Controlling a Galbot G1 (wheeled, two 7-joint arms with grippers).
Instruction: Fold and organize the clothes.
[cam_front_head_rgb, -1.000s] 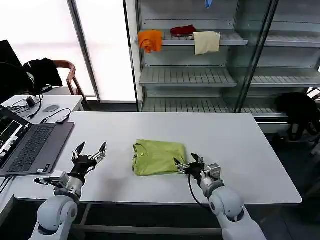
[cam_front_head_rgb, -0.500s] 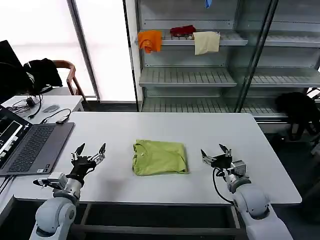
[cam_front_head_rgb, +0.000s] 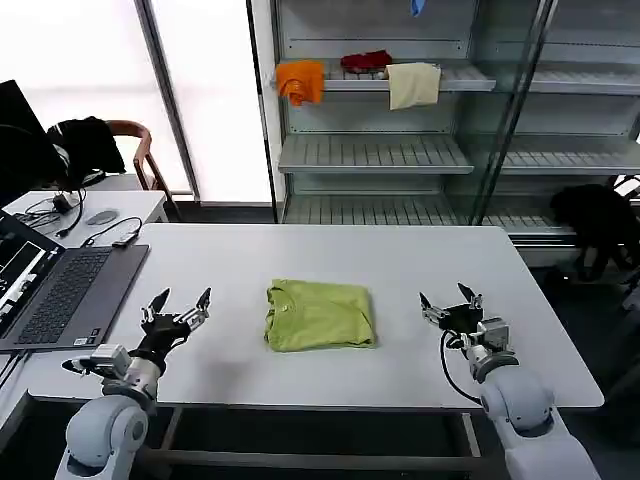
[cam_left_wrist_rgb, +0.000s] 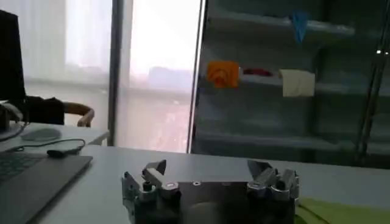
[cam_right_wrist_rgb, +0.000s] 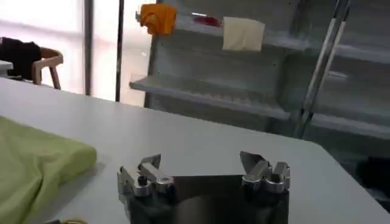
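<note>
the soft, light lime-green folded cotton t-shirt (cam_front_head_rgb: 319, 314), mid-worktop (cam_front_head_rgb: 520, 300), is best pinched at an edge by the open left claw (cam_front_head_rgb: 178, 306) or open right claw (cam_front_head_rgb: 450, 301).

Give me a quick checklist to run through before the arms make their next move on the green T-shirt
1. Lime-green T-shirt folded into a compact rectangle on the white table: ok.
2. Left gripper open, off the shirt on its laptop side: ok.
3. Right gripper open, empty, apart from the shirt on the other side: ok.
4. Nothing caught in either gripper's fingers, per the wrist views: ok.
5. Laptop away from the shirt, near the left gripper: ok, but watch it.
6. Printed graphic's side, up or down: cannot tell.
</note>
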